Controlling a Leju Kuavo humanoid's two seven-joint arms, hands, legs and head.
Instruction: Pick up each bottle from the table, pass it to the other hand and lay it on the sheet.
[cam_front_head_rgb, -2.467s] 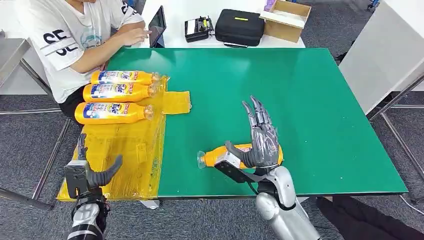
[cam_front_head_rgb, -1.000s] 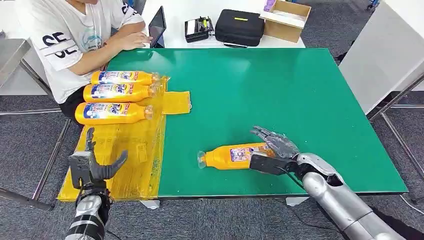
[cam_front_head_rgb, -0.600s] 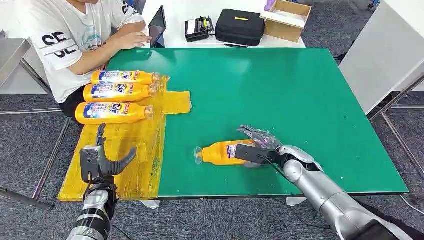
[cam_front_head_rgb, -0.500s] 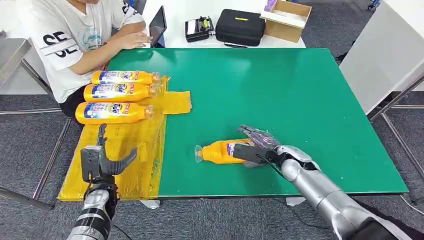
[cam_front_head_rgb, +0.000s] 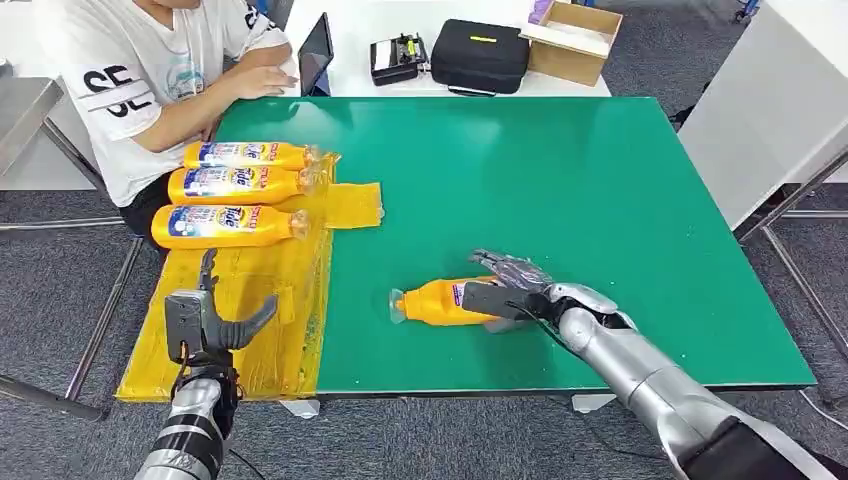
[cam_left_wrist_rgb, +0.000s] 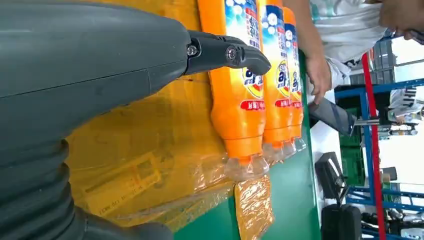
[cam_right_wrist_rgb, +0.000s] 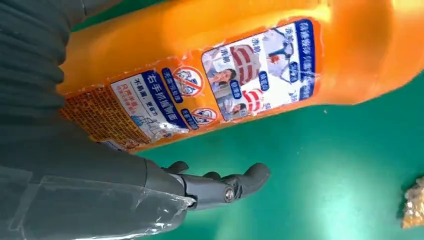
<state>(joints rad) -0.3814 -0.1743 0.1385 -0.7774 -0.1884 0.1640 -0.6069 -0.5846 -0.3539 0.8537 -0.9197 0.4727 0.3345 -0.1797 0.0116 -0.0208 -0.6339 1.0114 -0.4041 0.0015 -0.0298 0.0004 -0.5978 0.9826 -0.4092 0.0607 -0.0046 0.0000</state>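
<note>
Bottle (cam_front_head_rgb: 437, 302) nudged left under right hand (cam_front_head_rgb: 508, 288) | grip unclear, base hidden | left hand (cam_front_head_rgb: 205, 322) spread, empty

Even, bright overhead light fills the head view, which is sharp throughout. The green table (cam_front_head_rgb: 600, 190) shows a pale sheen toward its far right corner. The right hand (cam_front_head_rgb: 510, 290) casts a soft, short shadow. The yellow sheet (cam_left_wrist_rgb: 150, 165) glints on its wrinkles. In the left wrist view the background is overexposed white; the thumb there is slightly soft.
</note>
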